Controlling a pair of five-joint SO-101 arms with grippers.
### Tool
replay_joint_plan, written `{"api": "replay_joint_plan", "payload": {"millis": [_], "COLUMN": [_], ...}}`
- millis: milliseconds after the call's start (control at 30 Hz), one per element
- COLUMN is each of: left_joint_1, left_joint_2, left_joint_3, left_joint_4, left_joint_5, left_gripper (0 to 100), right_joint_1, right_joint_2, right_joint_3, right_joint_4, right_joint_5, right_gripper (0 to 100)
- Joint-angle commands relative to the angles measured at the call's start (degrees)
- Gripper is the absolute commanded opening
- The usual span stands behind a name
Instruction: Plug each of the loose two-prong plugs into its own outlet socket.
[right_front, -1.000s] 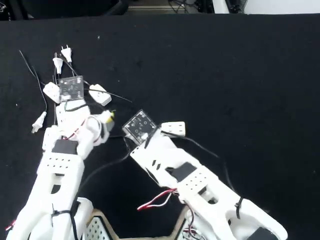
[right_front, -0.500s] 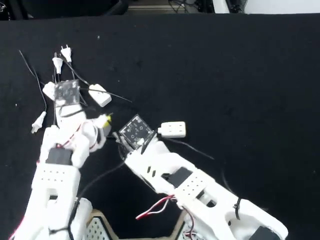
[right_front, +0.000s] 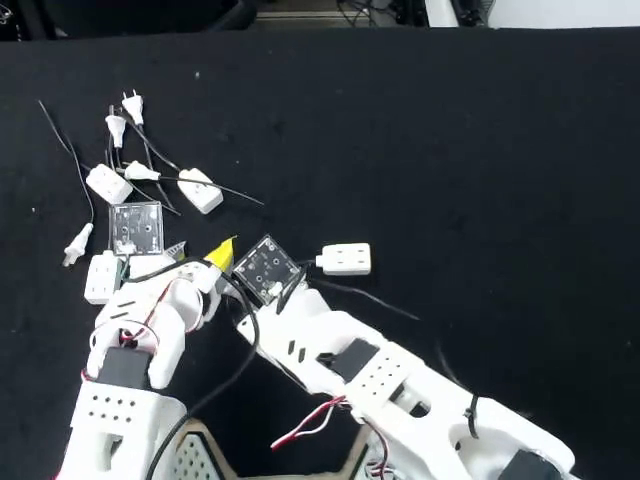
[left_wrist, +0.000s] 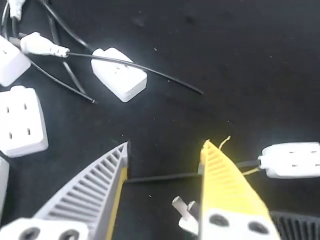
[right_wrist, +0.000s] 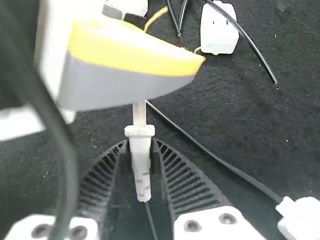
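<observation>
Black matte table (right_front: 450, 150); left gripper (left_wrist: 165, 147) partly open, holding nothing; right gripper (right_wrist: 140, 144), near a white rectangular outlet socket (right_front: 345, 259), clamps a small white two-prong plug (right_wrist: 140, 170), prongs seemingly touching the left's yellow finger (left_wrist: 220, 185)

There are five outlet sockets (right_front: 103, 183) (right_front: 200, 190) (right_front: 100, 277) (right_front: 347, 259) (left_wrist: 22, 122), five two-prong plugs (right_front: 133, 102) (right_front: 116, 126) (right_front: 140, 171) (right_front: 75, 243) (right_wrist: 138, 150) and two robot arms (right_front: 125, 350) (right_front: 370, 370).

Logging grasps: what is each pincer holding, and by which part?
The right pincer clamps a white two-prong plug by its body; the left pincer is open, holding nothing.
</observation>
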Motion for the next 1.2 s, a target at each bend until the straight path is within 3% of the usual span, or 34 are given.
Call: {"api": "replay_joint_plan", "payload": {"millis": [0,233,433,1167], "left_joint_1": [1.01,0.75,0.66,1.01], "left_joint_2": [0.88,1.23,1.23,1.23], "left_joint_3": [0.48,0.66,0.66,0.84], "left_joint_4": [-1.05,-1.05,-1.05,-1.05], "left_joint_5": [-4.40,-4.48,-4.66,-4.48], "left_gripper": [23,23,23,23], "right_joint_1": [-0.09,0.26,4.13,4.31], "right_joint_2": [-4.88,-17.54,-23.34,-23.78], "right_joint_3": [-2.86,-1.80,2.33,2.42], "right_joint_4": [2.73,12.66,9.85,9.76], "right_joint_5": [-0.44,-0.44,-0.44,-0.79], "right_gripper": [1.1,1.1,1.1,1.1]}}
